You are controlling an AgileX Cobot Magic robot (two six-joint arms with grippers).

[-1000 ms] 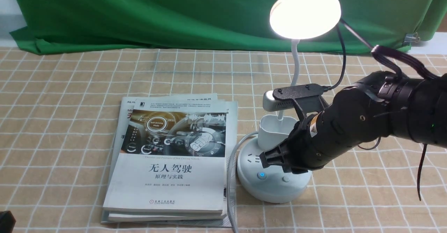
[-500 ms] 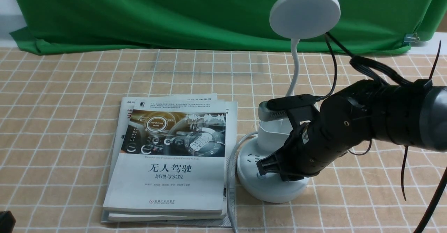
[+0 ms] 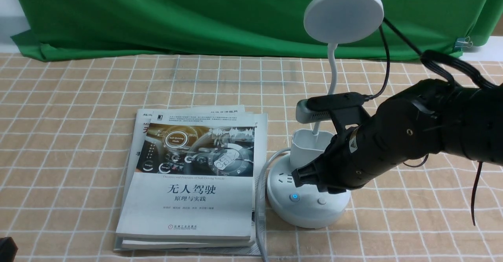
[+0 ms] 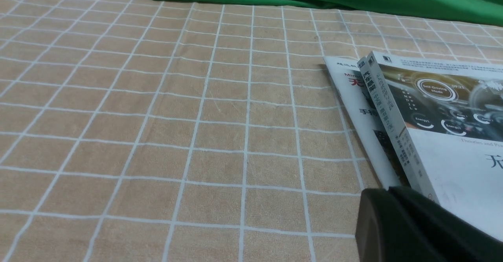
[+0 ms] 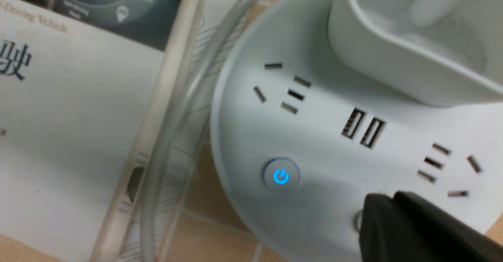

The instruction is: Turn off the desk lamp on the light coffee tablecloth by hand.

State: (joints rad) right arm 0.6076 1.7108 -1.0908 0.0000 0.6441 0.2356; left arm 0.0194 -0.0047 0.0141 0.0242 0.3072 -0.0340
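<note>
The desk lamp [image 3: 310, 207] stands on the light coffee tablecloth [image 3: 78, 97] covering the tabletop, right of centre, just beside a stack of books [image 3: 192, 199], with its disc head [image 3: 343, 15] unlit. On its round base one button [image 3: 294, 197] glows blue. The right end effector [image 3: 301, 176], its jaws pressed together, hangs close over the base near the plain second button [image 3: 322, 201], which its black tip partly hides in the right wrist view. The left end effector [image 4: 412, 230] shows only as a dark edge near the books; it is closed.
</note>
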